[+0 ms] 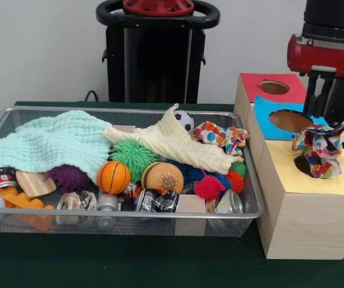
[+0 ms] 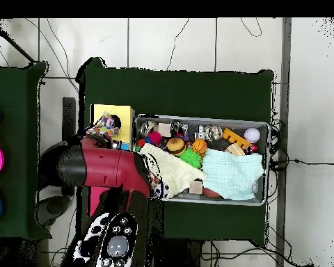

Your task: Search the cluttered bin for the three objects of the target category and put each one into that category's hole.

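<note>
A polka-dot cloth (image 1: 322, 147) lies bunched over the hole in the yellow top (image 1: 334, 180) of the wooden box, partly sunk into it. My gripper (image 1: 317, 113) hangs just above and behind it, closed, with nothing between its fingers. A second polka-dot cloth (image 1: 220, 137) lies at the right end of the wire bin (image 1: 129, 214). A cream cloth (image 1: 172, 144) and a mint cloth (image 1: 51, 144) are spread over the bin's clutter. In the overhead view the arm (image 2: 104, 167) covers most of the box; the polka-dot cloth (image 2: 104, 128) shows on the yellow top (image 2: 114, 112).
The box also has a blue top with a hole (image 1: 290, 120) and a red top with a hole (image 1: 274, 87). In the bin lie a small basketball (image 1: 113, 177), spiky balls, cans, wooden blocks and a soccer ball (image 1: 185, 120). The table is dark green.
</note>
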Controlling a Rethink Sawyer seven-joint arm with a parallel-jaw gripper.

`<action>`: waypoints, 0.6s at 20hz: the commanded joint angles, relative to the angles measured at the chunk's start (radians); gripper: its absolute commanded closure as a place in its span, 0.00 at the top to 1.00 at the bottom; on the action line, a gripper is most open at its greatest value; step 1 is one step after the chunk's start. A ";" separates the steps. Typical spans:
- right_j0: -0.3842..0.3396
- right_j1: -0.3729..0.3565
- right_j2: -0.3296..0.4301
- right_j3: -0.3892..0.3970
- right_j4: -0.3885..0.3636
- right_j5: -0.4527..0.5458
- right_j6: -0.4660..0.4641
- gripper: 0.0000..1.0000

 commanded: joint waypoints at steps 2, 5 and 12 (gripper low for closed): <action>-0.022 0.053 0.045 0.026 0.043 -0.020 0.243 0.00; -0.025 0.059 0.046 0.019 0.043 -0.024 0.240 0.00; -0.018 0.068 0.036 -0.014 0.051 0.018 0.250 0.00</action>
